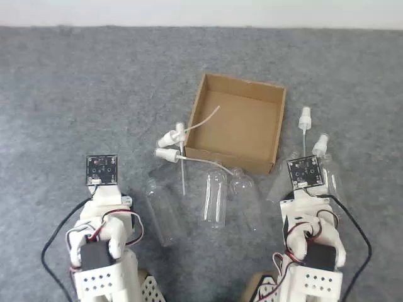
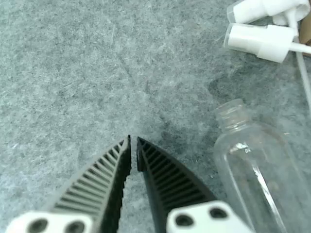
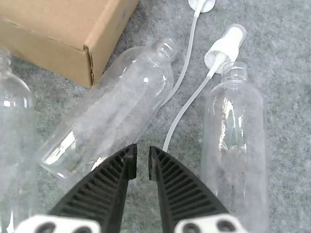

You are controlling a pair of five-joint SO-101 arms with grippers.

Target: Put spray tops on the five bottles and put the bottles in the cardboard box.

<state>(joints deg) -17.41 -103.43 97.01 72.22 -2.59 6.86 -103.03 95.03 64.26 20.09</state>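
Bottles (image 1: pixel 214 197), five in clear plastic and all uncapped, lie on their sides on the grey carpet (image 1: pixel 75 94) near the open cardboard box (image 1: pixel 233 157). Three form a row in front of the box between the arms, necks toward it; two more bottles lie at the box's right corner, by the right arm (image 1: pixel 308 220). Spray tops (image 1: pixel 167 154), white with long dip tubes, lie loose: three just left of the box, one tube reaching over its wall, and two to the right of the box. The left arm (image 1: pixel 104 214) sits folded at the near left; the left gripper (image 2: pixel 133 141) is over bare carpet beside the leftmost bottle's neck, jaws pressed almost together on nothing. The right gripper (image 3: pixel 142 148) hangs between two bottles, jaws drawn to a thin gap, holding nothing, with a dip tube just ahead of its tips.
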